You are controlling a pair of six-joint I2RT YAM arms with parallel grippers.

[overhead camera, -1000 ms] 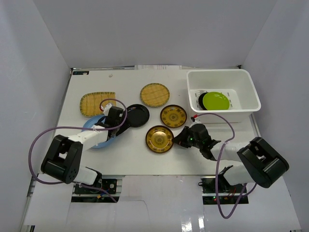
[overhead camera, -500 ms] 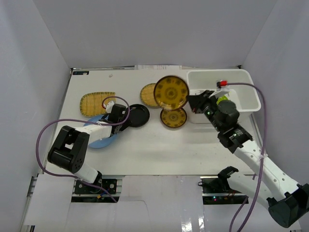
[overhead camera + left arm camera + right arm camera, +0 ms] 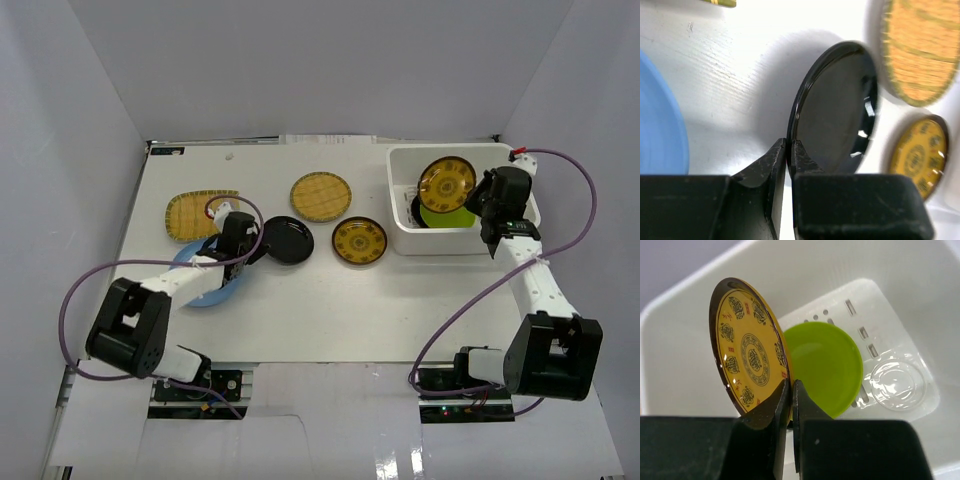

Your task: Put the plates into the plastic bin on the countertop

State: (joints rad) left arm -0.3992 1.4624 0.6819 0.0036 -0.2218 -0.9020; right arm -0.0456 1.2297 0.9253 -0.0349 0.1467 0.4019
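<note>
My left gripper is shut on the near rim of a glossy black plate, which is tilted up off the countertop. My right gripper is shut on a gold-patterned brown plate, holding it on edge above the white plastic bin. A lime green plate lies in the bin, with a black plate partly hidden under it. A second gold plate lies on the countertop.
A light blue plate lies under my left arm. A squarish bamboo plate sits at the left and a round bamboo plate at the middle back. Pale grey walls enclose the table.
My right arm lifted a gold plate off the table and swung it right to over the bin. My left gripper closed on the black plate's rim.
</note>
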